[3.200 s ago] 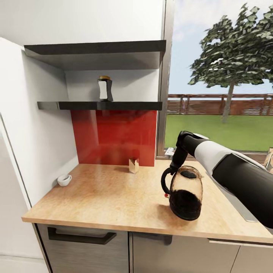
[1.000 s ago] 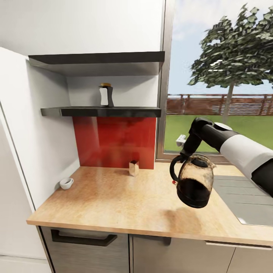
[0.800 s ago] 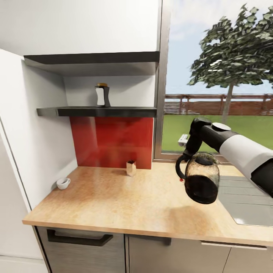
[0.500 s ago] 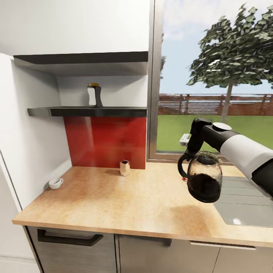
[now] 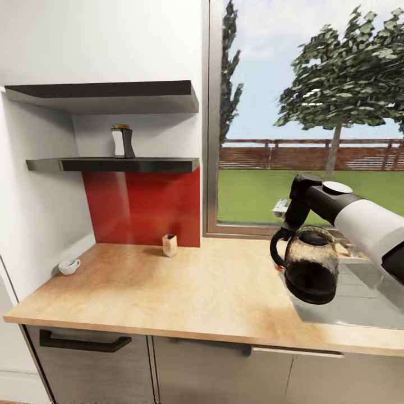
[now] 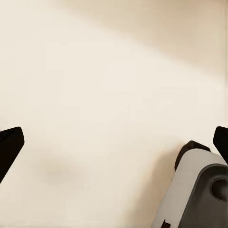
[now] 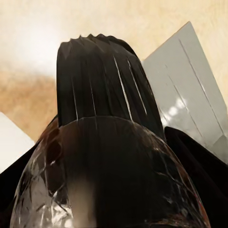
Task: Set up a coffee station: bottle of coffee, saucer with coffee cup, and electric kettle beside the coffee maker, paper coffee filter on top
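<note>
Right gripper pinched the electric kettle by its handle, hanging tilted above the counter's sink-side end. Risk: tilt could swing it loose. Left gripper's fingers stood spread.

One electric kettle; one bottle of coffee; one coffee cup; one small tan box; two wall shelves; one sink.
</note>
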### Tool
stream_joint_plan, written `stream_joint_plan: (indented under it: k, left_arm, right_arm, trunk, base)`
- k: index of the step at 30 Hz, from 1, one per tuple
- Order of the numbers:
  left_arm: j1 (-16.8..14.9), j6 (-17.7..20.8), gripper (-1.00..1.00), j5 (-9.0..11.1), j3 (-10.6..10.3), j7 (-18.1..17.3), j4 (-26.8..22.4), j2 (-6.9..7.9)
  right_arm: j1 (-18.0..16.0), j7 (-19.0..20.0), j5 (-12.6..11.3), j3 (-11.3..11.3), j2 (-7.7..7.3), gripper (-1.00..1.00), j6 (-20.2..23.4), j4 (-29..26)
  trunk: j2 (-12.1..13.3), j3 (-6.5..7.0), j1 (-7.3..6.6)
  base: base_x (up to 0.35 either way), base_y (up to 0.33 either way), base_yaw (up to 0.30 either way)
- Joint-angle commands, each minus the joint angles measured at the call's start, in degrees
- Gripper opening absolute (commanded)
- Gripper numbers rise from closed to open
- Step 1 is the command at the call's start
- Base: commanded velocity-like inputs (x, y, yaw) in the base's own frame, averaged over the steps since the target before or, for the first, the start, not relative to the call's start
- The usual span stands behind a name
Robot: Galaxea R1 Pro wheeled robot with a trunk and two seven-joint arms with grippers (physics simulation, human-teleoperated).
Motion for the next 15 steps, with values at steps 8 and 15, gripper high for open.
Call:
stream_joint_plan:
  k: [8, 15]
  left_arm:
    - [0.04, 0.05, 1.00, 0.22, 0.43, -0.40, -0.08, -0.17]
    - [0.04, 0.15, 1.00, 0.20, 0.43, -0.40, -0.07, -0.23]
  right_arm:
    - [-0.01, 0.35, 0.44, 0.19, -0.66, -1.00, -0.26, -0.19]
    - [-0.01, 0.35, 0.39, 0.17, -1.10, -1.00, -0.51, -0.19]
  trunk:
    - [-0.03, 0.00, -0.01]
    - [-0.03, 0.00, -0.01]
  base:
    - [-0.148, -0.298, 0.000]
    - [-0.018, -0.307, 0.000]
